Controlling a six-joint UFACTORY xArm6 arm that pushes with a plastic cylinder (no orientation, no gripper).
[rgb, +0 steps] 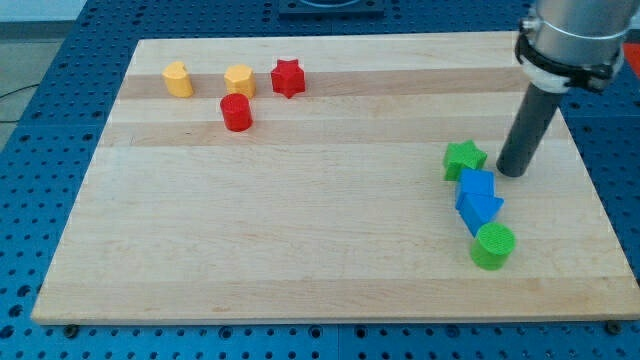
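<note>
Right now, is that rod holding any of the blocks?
No, nothing is held. My tip stands just right of the green star, above the blue blocks.

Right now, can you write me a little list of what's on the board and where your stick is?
tip: my tip sits just to the view's right of the green star, above the blue blocks
near group: green star, two blue blocks, green cylinder, clustered at the view's right
far group: yellow block, yellow block, red star, red cylinder, at the view's top left
surface: wooden board
</note>
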